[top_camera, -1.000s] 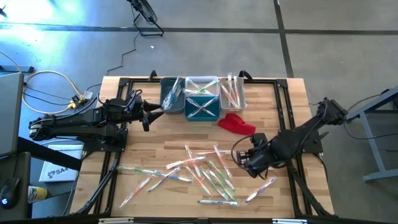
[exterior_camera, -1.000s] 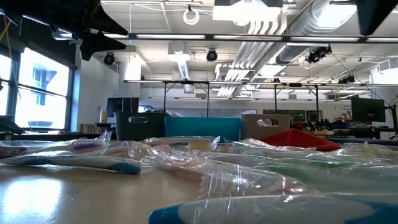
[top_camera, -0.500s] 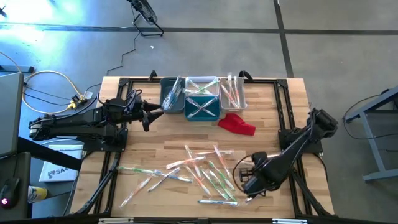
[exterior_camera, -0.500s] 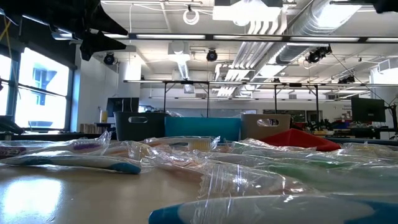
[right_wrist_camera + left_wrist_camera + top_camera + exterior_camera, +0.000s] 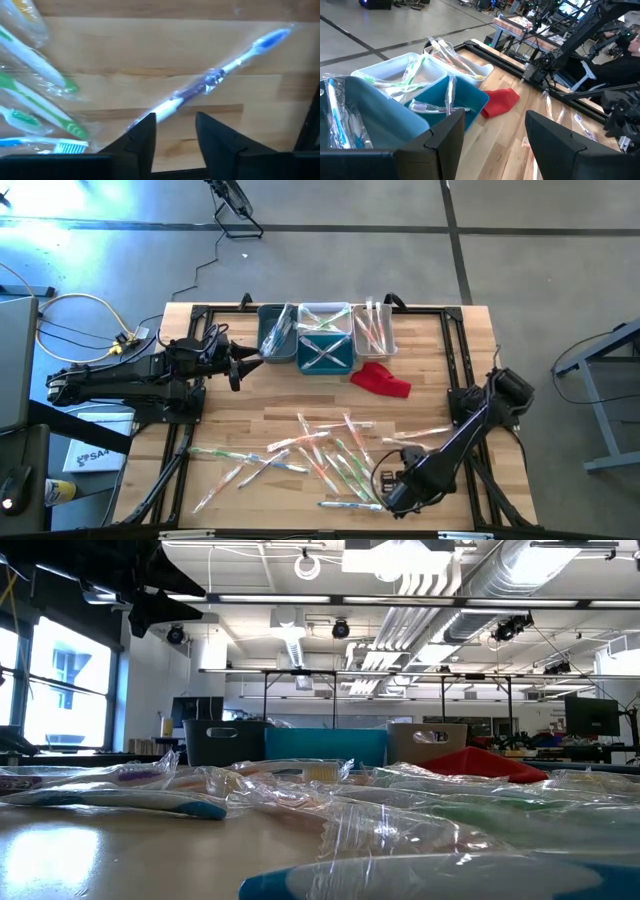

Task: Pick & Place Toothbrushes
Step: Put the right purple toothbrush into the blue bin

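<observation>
The right arm is stretched low over the table's near edge, its gripper (image 5: pixel 388 498) pointed down with fingers (image 5: pixel 140 137) parted. The left arm is held at the far left, its gripper (image 5: pixel 247 360) half open.

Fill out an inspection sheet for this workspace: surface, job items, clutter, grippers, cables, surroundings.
Surface: light wooden slatted table with a black frame.
Job's things: thin toothbrushes in clear plastic wrappers scattered over the near half; more lie in four small rectangular bins (grey, teal, two whitish) at the far edge.
Clutter: crumpled red cloth beside the bins.
Grippers: left gripper open, holding nothing, beside the grey bin. Right gripper open, low over a blue-and-white wrapped toothbrush near the table's near edge; nothing held.
Cables: yellow and black cables left of the table; a black cable on the floor beyond.
Surroundings: grey floor; a workshop hall with ceiling ducts in the low view.
</observation>
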You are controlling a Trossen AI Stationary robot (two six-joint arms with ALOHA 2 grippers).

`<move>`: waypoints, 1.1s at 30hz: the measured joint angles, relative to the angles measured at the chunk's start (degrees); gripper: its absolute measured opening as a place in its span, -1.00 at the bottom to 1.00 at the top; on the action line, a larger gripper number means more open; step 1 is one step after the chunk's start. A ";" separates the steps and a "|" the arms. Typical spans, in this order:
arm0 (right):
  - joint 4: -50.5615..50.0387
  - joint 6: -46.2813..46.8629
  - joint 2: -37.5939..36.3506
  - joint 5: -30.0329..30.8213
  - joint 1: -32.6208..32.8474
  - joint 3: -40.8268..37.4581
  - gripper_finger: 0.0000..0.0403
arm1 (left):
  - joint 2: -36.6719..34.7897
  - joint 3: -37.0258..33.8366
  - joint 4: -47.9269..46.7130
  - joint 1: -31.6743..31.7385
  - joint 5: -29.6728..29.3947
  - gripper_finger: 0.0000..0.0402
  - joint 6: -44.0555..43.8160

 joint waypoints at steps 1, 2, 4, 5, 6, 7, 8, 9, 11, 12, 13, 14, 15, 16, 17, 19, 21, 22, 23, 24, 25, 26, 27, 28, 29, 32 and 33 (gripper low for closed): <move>0.04 0.85 0.00 0.02 0.35 0.02 -0.30 | 0.00 0.00 0.00 0.00 0.00 0.03 0.00; 0.00 1.14 0.00 -0.17 0.57 0.02 -0.25 | 0.00 0.00 0.00 0.00 0.00 0.03 0.00; 0.04 1.32 0.40 -1.18 0.80 0.02 -0.19 | 0.00 0.00 0.00 0.00 0.00 0.03 0.00; 0.21 1.50 0.70 -1.72 0.73 0.02 -0.16 | 0.00 0.00 0.00 0.00 0.00 0.03 0.00; 0.54 1.82 1.05 -1.66 0.72 0.00 -0.14 | 0.00 0.00 0.00 0.00 0.00 0.03 0.00; 1.02 1.90 1.48 -1.65 0.78 0.02 -0.13 | 0.00 0.00 -0.02 0.00 0.00 0.03 0.00; 1.80 2.00 1.91 -1.65 0.78 0.00 -0.13 | 0.00 0.00 -0.02 0.00 0.00 0.03 0.00; 2.97 2.00 2.43 -1.14 0.76 0.02 -0.12 | 0.00 0.00 -0.06 0.00 0.00 0.03 0.00; 5.03 2.00 3.68 -0.91 0.78 0.02 -0.12 | 0.00 0.00 -0.64 0.02 0.00 0.03 -0.02; 6.30 2.02 4.44 -1.18 0.78 0.02 -0.12 | 0.00 0.00 -0.94 0.00 0.00 0.03 0.00; 7.60 2.03 5.27 -1.23 0.78 0.02 -0.12 | 0.01 0.00 -1.24 0.00 0.00 0.03 -0.01; 8.81 2.03 6.10 -1.25 0.78 0.02 -0.12 | 0.02 0.00 -1.45 0.02 0.00 0.03 -0.01; 9.99 2.01 6.92 -1.50 0.83 0.02 -0.12 | 0.02 0.00 -1.50 0.02 0.00 0.03 0.00; 11.14 2.12 7.62 -2.09 0.97 0.02 -0.12 | 0.00 0.00 -1.57 0.01 0.00 0.03 -0.01; 12.21 2.45 8.32 -2.58 1.04 0.02 -0.12 | 0.00 0.00 -1.70 0.01 0.00 0.03 0.00; 14.28 3.11 9.61 -3.21 1.14 0.02 -0.12 | 0.02 0.00 -1.91 0.02 0.00 0.03 0.00; 15.61 3.50 10.33 -3.35 1.39 0.02 -0.12 | 0.02 0.00 -2.05 0.02 0.00 0.03 0.00; 15.99 3.51 10.58 -3.16 1.48 0.05 -0.12 | 0.02 0.00 -2.05 0.02 -0.02 0.03 0.00; 16.25 3.49 10.80 -3.13 1.48 0.15 -0.12 | 0.00 0.00 -2.05 0.00 0.00 0.03 -0.02; 16.19 3.47 10.93 -3.04 1.48 0.15 -0.12 | 0.02 0.00 -2.07 0.02 -0.02 0.03 0.00; 16.09 3.28 10.95 -2.97 1.64 0.15 -0.13 | 0.02 0.00 -2.10 0.01 -0.02 0.03 -0.02; 15.92 2.98 10.97 -2.84 1.76 0.17 -0.15 | 0.02 0.00 -2.09 0.01 -0.02 0.03 0.00; 15.68 2.64 10.97 -2.50 1.78 0.17 -0.17 | 0.02 0.00 -2.10 0.02 -0.02 0.03 0.00; 15.43 2.54 10.97 -2.14 1.79 0.17 -0.20 | 0.01 0.00 -2.10 0.02 -0.02 0.03 -0.01; 15.12 2.42 10.97 -1.78 1.79 0.17 -0.24 | 0.02 0.00 -2.10 0.02 -0.02 0.03 -0.02; 14.94 1.72 11.02 -1.11 1.79 0.17 -0.37 | 0.02 0.00 -2.14 0.02 -0.02 0.03 0.00; 15.00 1.51 11.04 -0.95 1.79 0.17 -0.42 | 0.02 0.00 -2.14 0.02 -0.02 0.03 0.00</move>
